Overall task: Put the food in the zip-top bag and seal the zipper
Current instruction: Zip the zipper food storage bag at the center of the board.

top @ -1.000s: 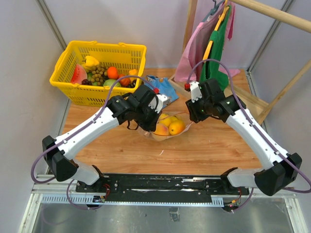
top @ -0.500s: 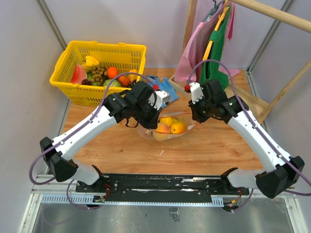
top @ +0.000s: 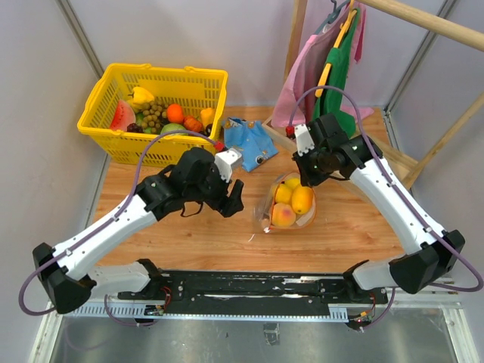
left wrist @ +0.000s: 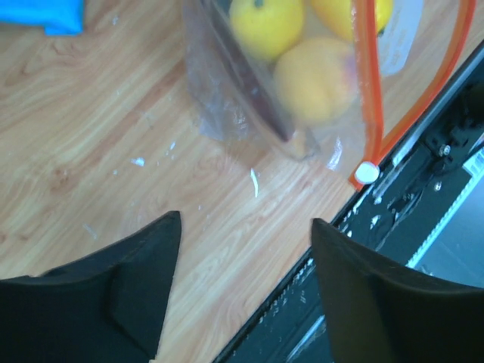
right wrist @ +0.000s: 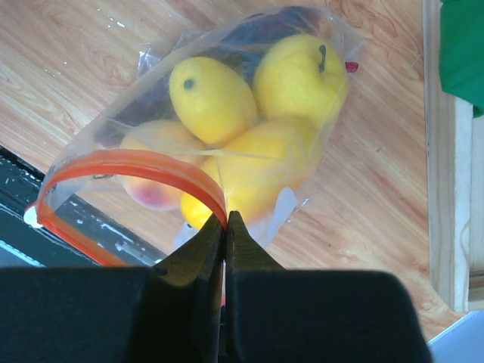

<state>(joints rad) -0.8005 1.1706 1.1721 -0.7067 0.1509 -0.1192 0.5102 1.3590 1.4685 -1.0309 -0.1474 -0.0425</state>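
The zip-top bag (top: 288,206) holds the food: a lemon (right wrist: 212,98), a peach (right wrist: 150,189), a mango (right wrist: 253,170), another yellow fruit (right wrist: 302,76) and a dark red slice (right wrist: 261,30). My right gripper (right wrist: 225,219) is shut on the zipper (right wrist: 136,162), which curves away from it with the mouth gaping. The bag hangs below that grip; whether its bottom touches the table I cannot tell. My left gripper (left wrist: 246,227) stands open and empty over bare wood, left of the bag (left wrist: 227,113). The zipper's white slider (left wrist: 366,172) sits at the strip's end.
A yellow mesh basket (top: 155,113) of fruit stands at the back left. A blue pouch (top: 249,142) lies behind the bag. Clothes (top: 325,68) hang on a wooden rack at the back right. A black rail (top: 265,287) runs along the table's near edge.
My left gripper let go of the bag and opened. My right gripper shut on the zipper, and the bag shifted right and nearer.
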